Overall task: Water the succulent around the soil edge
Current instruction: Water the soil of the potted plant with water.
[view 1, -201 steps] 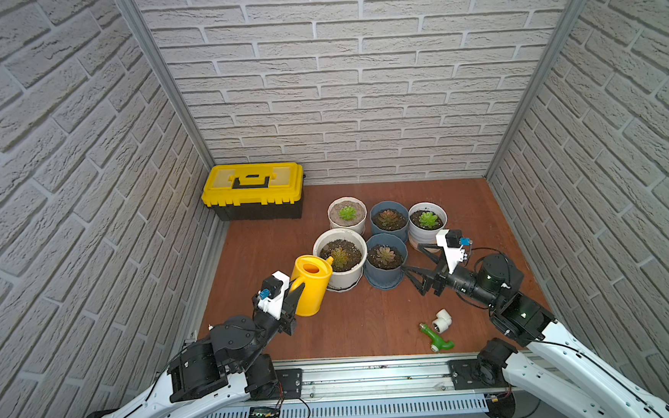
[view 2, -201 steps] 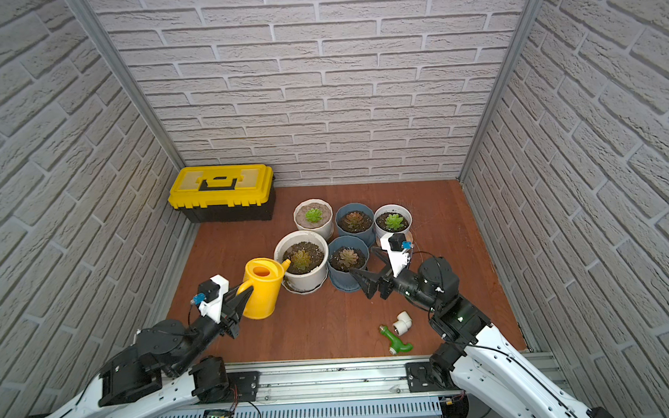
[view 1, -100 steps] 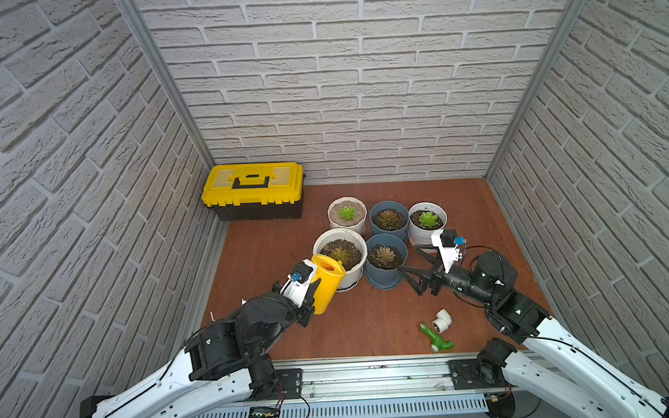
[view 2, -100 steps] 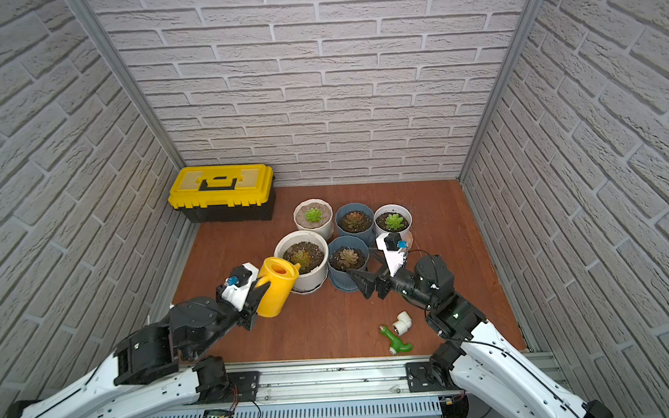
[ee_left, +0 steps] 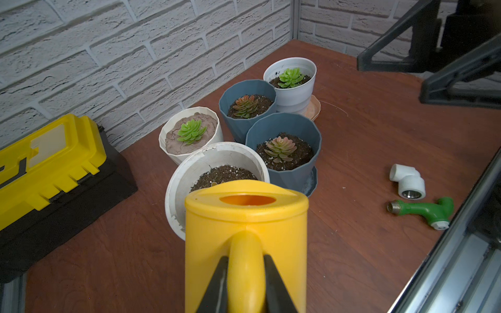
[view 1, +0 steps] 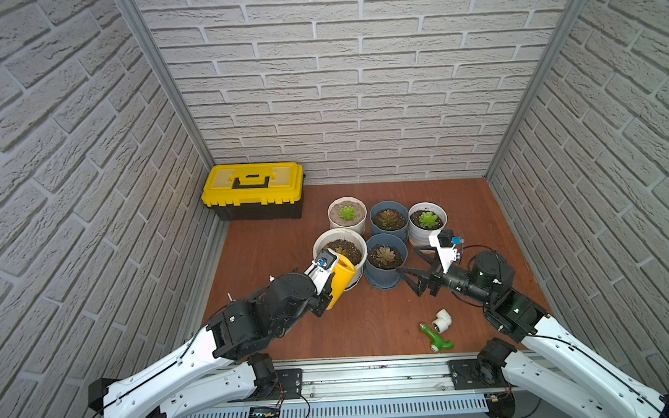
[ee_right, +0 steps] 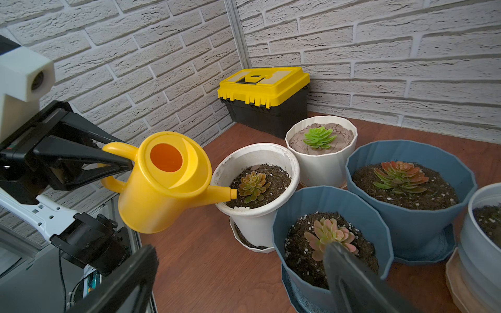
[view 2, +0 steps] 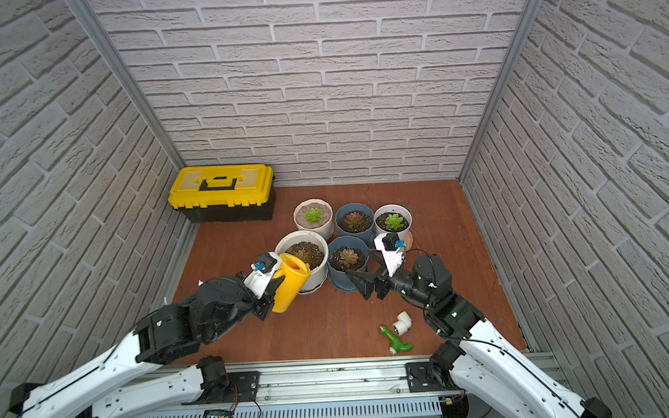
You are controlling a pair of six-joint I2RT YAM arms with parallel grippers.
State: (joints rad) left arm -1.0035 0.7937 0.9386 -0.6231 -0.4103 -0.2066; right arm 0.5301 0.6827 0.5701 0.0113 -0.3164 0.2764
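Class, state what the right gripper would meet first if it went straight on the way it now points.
Most likely the yellow watering can: it is held ahead of the open right gripper, though depth is uncertain.

Wood table (view 1: 271, 241): toolbox (view 1: 253, 189), 5 pots (view 1: 381, 277), white elbow (view 1: 441, 319), grn fitting (view 1: 436, 337).

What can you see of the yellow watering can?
The yellow watering can looks like smooth plastic: squat body, round open fill hole, loop handle, short straight spout. The left gripper is shut on its handle, holding it off the table. Its spout tip reaches over the wide white pot's rim, above the soil edge. No water visible.
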